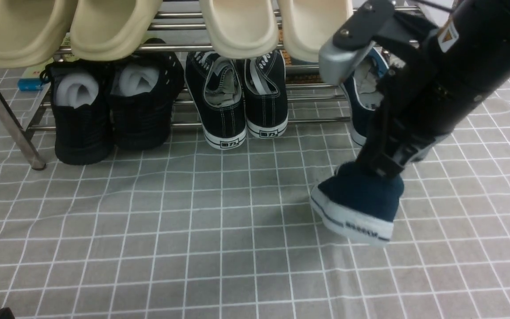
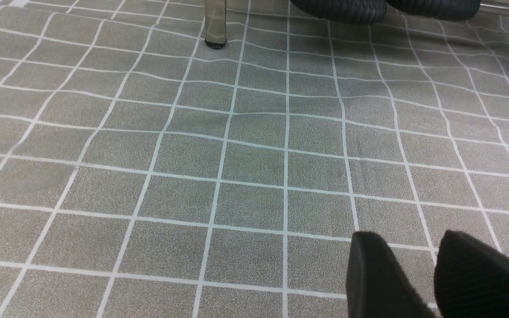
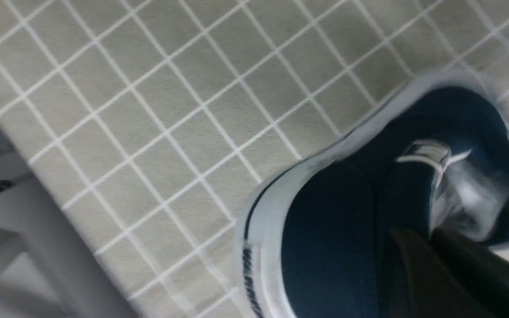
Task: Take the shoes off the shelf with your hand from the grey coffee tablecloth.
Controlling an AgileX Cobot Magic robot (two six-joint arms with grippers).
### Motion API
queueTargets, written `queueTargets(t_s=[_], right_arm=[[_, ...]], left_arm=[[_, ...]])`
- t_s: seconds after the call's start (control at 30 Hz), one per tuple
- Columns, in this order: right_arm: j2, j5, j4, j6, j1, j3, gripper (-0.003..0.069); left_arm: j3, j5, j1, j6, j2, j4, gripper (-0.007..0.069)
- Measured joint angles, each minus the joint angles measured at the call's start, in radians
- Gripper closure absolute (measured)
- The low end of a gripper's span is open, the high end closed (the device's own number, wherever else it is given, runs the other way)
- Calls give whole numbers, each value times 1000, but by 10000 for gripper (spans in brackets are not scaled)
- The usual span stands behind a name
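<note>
My right gripper (image 1: pixel 380 170) is shut on the heel rim of one navy shoe (image 1: pixel 357 204). The shoe hangs tilted, heel toward me, just above the grey coffee tablecloth (image 1: pixel 193 230) in front of the shelf (image 1: pixel 317 119). In the right wrist view the same shoe (image 3: pixel 334 229) is blurred, with my right gripper (image 3: pixel 427 238) pinching its heel collar. The other navy shoe (image 1: pixel 365 88) stays on the shelf's lower tier, partly hidden by my arm. My left gripper (image 2: pixel 409 251) hovers low over bare cloth (image 2: pixel 237 154), its fingers slightly apart and holding nothing.
On the lower tier stand black sneakers (image 1: pixel 82 115) and a black canvas pair with white soles (image 1: pixel 241 97). Beige slippers (image 1: pixel 104 26) fill the top tier. A steel shelf leg (image 2: pixel 215 26) stands ahead of the left gripper. A white frame (image 3: pixel 38 229) borders the cloth.
</note>
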Motion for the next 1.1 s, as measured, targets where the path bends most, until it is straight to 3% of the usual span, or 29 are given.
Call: queueTargets(t_s=[0.27,0.63,1.1], right_arm=[[-4,1,18,-13,4,74,613],[-3,-1,-10,-23,4,-140,613],[103,0,21,-114,4,-140,613]], left_arm=[[0,0,0,0,0,0,383],[0,0,0,0,0,0,383],[0,0,0,0,0,0,383]])
